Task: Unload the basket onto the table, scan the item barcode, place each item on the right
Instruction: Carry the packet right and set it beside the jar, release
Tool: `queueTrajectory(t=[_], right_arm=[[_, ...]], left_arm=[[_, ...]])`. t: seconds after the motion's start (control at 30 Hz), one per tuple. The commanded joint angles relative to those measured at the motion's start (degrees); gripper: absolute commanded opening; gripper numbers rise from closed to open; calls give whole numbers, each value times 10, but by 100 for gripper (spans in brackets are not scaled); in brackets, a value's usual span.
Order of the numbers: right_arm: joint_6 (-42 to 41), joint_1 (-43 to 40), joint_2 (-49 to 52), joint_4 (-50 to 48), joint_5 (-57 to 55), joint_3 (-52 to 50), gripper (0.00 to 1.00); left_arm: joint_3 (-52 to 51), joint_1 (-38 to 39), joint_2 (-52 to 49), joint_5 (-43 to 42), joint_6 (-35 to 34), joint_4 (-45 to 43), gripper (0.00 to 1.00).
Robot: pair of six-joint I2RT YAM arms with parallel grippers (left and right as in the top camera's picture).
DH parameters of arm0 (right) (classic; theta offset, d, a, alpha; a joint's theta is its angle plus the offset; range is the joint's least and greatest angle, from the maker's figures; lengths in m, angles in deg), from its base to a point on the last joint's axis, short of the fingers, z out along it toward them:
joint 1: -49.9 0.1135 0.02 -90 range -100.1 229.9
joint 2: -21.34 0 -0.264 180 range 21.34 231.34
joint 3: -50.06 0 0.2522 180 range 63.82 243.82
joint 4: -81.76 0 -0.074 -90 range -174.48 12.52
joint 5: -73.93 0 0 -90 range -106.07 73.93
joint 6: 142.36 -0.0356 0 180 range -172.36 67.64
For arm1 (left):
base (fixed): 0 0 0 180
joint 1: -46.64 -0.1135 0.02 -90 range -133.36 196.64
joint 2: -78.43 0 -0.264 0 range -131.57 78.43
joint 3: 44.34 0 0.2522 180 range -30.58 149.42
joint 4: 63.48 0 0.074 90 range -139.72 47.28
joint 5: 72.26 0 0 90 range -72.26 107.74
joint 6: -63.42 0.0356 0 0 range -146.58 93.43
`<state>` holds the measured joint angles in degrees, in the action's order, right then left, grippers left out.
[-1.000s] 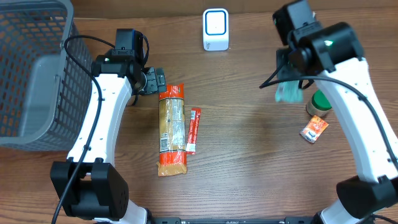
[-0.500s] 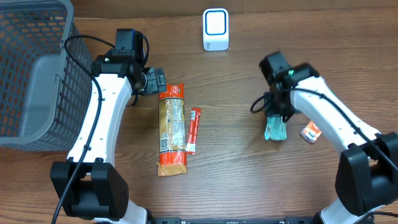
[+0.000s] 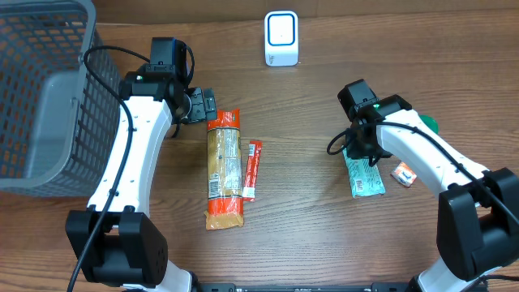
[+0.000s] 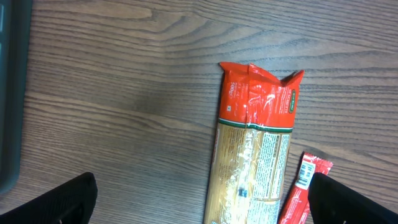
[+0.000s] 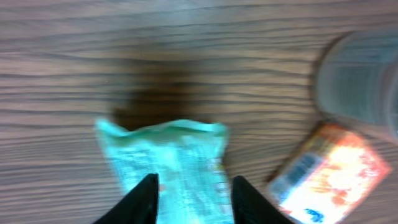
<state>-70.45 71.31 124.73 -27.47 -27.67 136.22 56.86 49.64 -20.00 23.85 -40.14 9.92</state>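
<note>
Table: brown wood (image 3: 316, 243), with everything lying loose on it.
Teal packet (image 3: 365, 177): flat on the table at the right side, well apart from the scanner (image 3: 281, 38), which is the white box at the far edge.
Right gripper (image 5: 194, 185): the fingers stand a little apart on both sides of the packet's upper end. The wrist view is blurred, so I cannot tell if they pinch it or are free of it.
Step, as I judge: get a clean hold for carrying the packet to the scanner.
Advice: grip one edge only, keep the film flat, leave the barcode uncovered and turn it toward the scanner's face.
Neighbours: the orange packet (image 3: 408, 173) is just beside it, so lift straight up.
Left gripper (image 3: 203, 105): wide open and holding nothing, at the top of the pasta bag (image 3: 225, 166).
</note>
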Motion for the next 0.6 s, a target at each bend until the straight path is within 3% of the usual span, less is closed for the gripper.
queueTrajectory(t=[0.0, 0.1, 0.3, 0.57], right_arm=[[-24, -1, -12, -14, 122, 6, 34], [-28, -1, -11, -24, 176, -8, 29], [-29, 1, -11, -31, 177, -43, 29], [-29, 1, -11, -49, 100, -86, 30]], left_arm=[[9, 0, 7, 4, 3, 0, 100], [9, 0, 7, 4, 3, 0, 100], [9, 0, 7, 4, 3, 0, 100], [9, 0, 7, 4, 3, 0, 100]])
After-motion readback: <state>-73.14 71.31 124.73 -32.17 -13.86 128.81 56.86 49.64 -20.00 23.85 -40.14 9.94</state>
